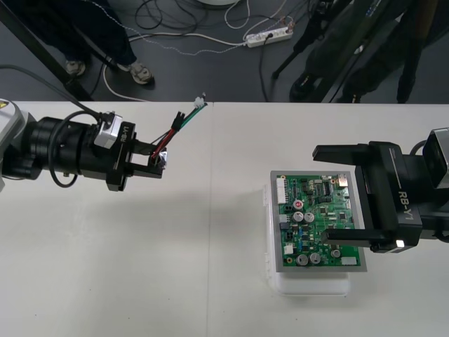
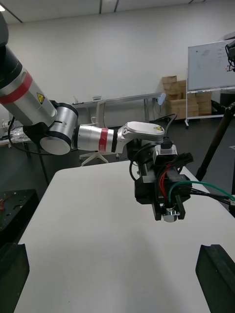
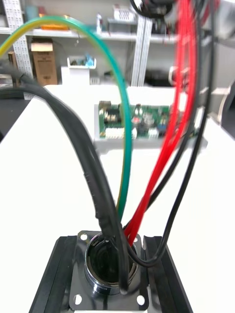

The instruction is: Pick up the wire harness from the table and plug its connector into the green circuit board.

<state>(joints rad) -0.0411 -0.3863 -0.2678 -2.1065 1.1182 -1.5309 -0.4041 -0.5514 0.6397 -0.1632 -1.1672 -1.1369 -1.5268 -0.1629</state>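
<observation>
While the left gripper (image 1: 156, 160) is clamping the harness (image 1: 179, 128) by its metal socket (image 3: 105, 266) above the tabletop's (image 1: 210, 267) far left (plug (image 1: 200, 104) tiny, toward the far edge), the right gripper (image 1: 328, 195) is hovering, fingers (image 1: 337, 151) wide apart, over the board (image 1: 309, 217), covering its right edge.

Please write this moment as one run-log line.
left gripper: shut on harness socket | right gripper: open, at board | plug: not in board
</observation>
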